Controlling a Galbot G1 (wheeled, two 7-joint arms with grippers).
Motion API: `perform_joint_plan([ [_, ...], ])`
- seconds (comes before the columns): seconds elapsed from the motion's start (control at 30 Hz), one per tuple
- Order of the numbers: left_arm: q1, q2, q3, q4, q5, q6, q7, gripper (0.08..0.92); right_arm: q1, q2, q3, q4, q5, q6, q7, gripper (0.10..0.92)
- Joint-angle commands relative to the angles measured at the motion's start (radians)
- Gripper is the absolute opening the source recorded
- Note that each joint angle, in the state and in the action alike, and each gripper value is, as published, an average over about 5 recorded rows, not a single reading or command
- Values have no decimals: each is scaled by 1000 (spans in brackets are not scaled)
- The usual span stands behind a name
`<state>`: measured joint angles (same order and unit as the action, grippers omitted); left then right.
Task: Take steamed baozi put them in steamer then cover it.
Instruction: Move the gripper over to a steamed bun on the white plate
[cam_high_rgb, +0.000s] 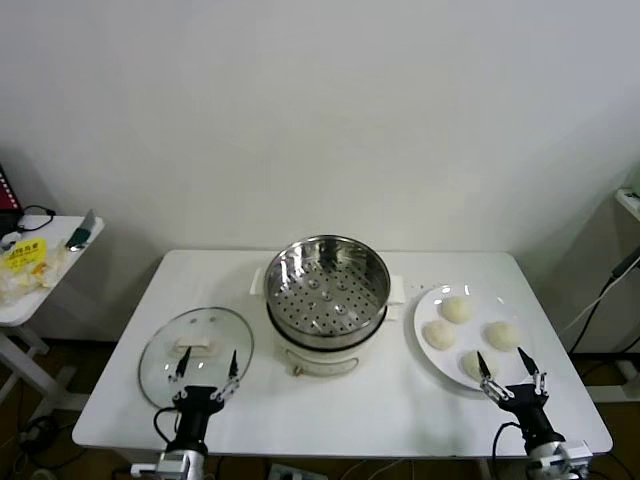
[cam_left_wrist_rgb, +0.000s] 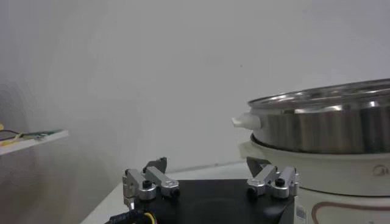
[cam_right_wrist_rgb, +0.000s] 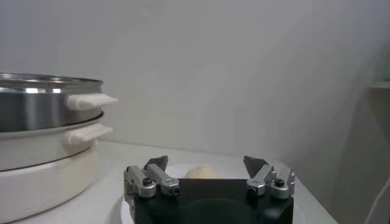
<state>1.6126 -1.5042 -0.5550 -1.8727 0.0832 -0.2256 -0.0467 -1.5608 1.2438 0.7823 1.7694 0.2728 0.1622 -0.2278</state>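
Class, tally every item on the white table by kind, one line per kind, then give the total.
Small round white dough buns: 4
Plain white round plate: 1
Round shiny stainless-steel steamer pot on its white base: 1
Flat round glass lid: 1
Total: 7

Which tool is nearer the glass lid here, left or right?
Left. The left tool, jaws open, sits at the near edge of the glass lid. The right tool, also open, is across the table by the near edge of the plate of baozi.
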Motion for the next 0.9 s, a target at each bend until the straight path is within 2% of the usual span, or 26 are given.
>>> perform_joint_plan([
  [0.03, 0, 7, 3, -4, 0, -2, -17, 823, 82, -142, 7, 18, -77, -136, -52, 823],
  [0.13, -1, 15, 6, -3, -1, -5, -24, 823, 162, -295, -15, -4, -134, -249, -145, 823],
  [0.3, 9, 23, 8, -21, -17, 9, -24, 823, 344, -642, -170, -109, -173, -402, -347, 823],
  [0.47, 15, 21, 8, -56, -48, 46, -18, 823, 685, -846, -497, -223, -252, -429, -575, 823],
  [0.67, 8, 24, 6, -47, -45, 48, -21, 823, 1164, -902, -940, -356, -408, -375, -813, 823],
  [0.9, 4, 27, -1, -39, -47, 56, -22, 823, 1644, -780, -1440, -590, -517, -242, -938, 823],
])
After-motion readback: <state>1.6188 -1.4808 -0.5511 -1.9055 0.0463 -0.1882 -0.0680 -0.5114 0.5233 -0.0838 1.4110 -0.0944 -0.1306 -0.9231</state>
